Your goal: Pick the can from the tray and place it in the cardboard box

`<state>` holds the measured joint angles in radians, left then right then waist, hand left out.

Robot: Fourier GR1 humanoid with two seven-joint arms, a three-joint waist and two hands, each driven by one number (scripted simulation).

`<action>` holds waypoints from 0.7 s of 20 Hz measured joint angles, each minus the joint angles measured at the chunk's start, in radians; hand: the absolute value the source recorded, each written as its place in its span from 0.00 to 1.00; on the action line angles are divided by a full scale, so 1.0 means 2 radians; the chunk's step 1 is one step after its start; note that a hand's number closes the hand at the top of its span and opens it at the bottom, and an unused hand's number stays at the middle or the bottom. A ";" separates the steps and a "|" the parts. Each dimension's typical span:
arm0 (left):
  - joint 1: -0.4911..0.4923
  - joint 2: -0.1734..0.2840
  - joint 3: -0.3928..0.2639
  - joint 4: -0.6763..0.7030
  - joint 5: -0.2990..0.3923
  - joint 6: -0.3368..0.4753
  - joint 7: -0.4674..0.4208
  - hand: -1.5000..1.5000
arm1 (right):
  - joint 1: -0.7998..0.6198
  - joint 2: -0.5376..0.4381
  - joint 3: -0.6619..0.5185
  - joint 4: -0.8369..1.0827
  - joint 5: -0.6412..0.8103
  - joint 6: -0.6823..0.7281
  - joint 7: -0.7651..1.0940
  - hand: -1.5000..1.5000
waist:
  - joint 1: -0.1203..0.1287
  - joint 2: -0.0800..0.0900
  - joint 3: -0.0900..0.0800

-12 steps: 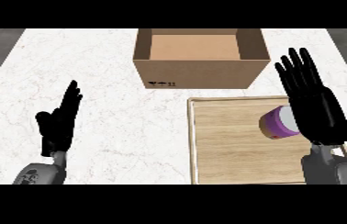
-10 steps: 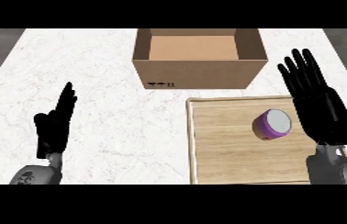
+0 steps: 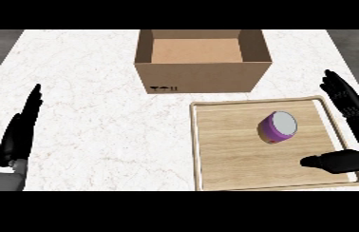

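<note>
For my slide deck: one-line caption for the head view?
Right hand open beside the purple can on the wooden tray; cardboard box open behind.

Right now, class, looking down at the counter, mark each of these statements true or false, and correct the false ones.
1. The can is on the wooden tray. True.
2. The cardboard box already holds the can. False: its inside shows only bare cardboard.
3. The right hand is curled round the can. False: it is open, apart from the can.
4. The left hand is open near the view's left edge. True.
</note>
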<state>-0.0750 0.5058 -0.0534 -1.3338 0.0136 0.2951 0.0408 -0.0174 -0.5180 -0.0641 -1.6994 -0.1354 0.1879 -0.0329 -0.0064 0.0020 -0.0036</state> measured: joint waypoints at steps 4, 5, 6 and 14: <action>-0.001 0.013 0.007 -0.003 -0.005 -0.008 0.010 0.50 | 0.051 0.018 -0.027 0.046 -0.020 0.035 -0.122 0.00 | -0.001 -0.001 0.002; -0.001 0.009 0.004 -0.004 -0.009 -0.006 0.013 0.50 | 0.052 0.018 -0.030 0.066 -0.019 0.048 -0.154 0.00 | 0.000 -0.001 0.002; -0.005 0.008 0.005 0.004 -0.011 -0.007 0.009 0.50 | 0.049 0.009 -0.042 0.084 -0.021 0.064 -0.179 0.00 | 0.000 0.000 0.003; -0.010 0.008 0.008 0.004 -0.019 -0.017 0.014 0.50 | 0.018 -0.085 -0.045 0.128 0.094 0.078 -0.224 0.00 | 0.007 0.000 0.002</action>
<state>-0.0954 0.5219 -0.0371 -1.3267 -0.0243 0.2619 0.0695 0.0184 -0.6877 -0.1534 -1.4444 0.0529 0.3442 -0.4807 0.0075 0.0020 0.0001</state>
